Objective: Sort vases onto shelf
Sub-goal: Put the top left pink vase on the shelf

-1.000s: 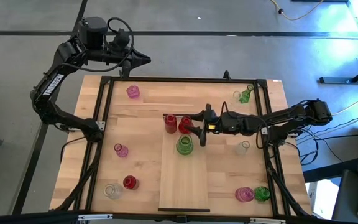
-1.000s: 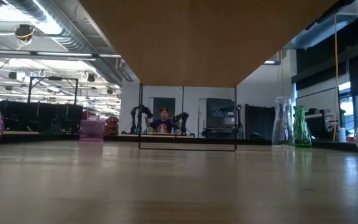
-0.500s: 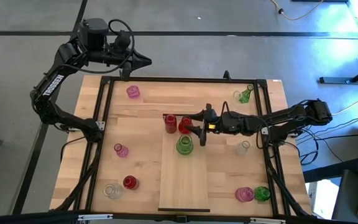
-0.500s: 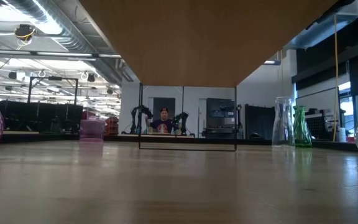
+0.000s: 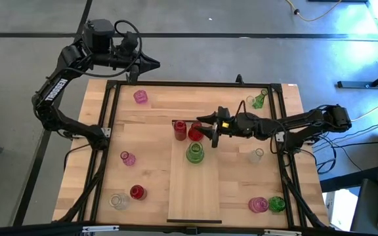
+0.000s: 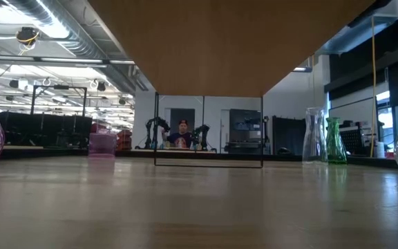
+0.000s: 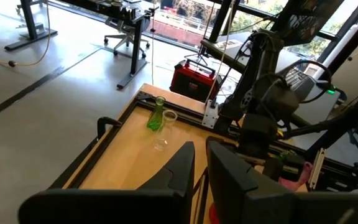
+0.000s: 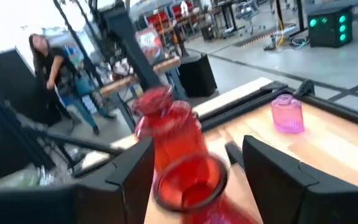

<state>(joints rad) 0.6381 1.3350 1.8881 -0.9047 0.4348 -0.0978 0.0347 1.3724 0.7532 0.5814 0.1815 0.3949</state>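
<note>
Two red vases (image 5: 194, 131) (image 5: 180, 129) stand upright side by side at the far end of the shelf (image 5: 194, 193), with a green vase (image 5: 194, 153) just nearer on it. My right gripper (image 5: 209, 130) reaches in level from the table's right and is open. In the right wrist view its fingers (image 8: 263, 177) stand on either side of the nearer red vase (image 8: 188, 183), with a gap on each side. My left gripper (image 5: 152, 63) is shut, held high beyond the table's far left corner.
Loose vases stand on the table: pink (image 5: 140, 97) and pink (image 5: 128, 158), clear (image 5: 118, 200) and red (image 5: 137, 192) on the left. Green (image 5: 259, 99), clear (image 5: 256, 155), pink (image 5: 258, 204) and green (image 5: 276, 204) stand on the right. A black frame (image 5: 104, 131) rims the table.
My right gripper has rolled about its own line beside the red vases and stays open. The vases stand where they were.
</note>
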